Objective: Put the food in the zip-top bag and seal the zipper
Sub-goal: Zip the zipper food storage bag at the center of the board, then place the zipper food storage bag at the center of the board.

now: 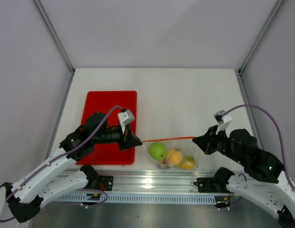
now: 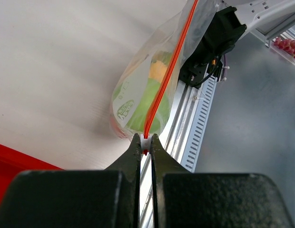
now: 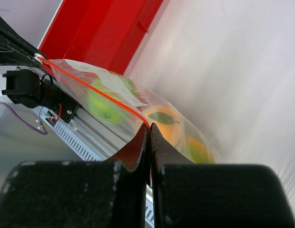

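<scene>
Pinching one end of the zipper (image 1: 169, 138) in the left gripper (image 1: 139, 140), jaws squeezed together; clamping the other end likewise in the right gripper (image 1: 195, 139).

The left arm (image 1: 47, 171) and right arm (image 1: 261, 190) have white shell links near their bases and black joint housings toward the wrists. Each carries a lilac cable (image 1: 254, 106) running to a small white camera block (image 1: 125, 117). A green light (image 1: 270, 167) shows on the right arm. The fingers (image 2: 132, 159) are matte black, tapering to thin tips.
</scene>
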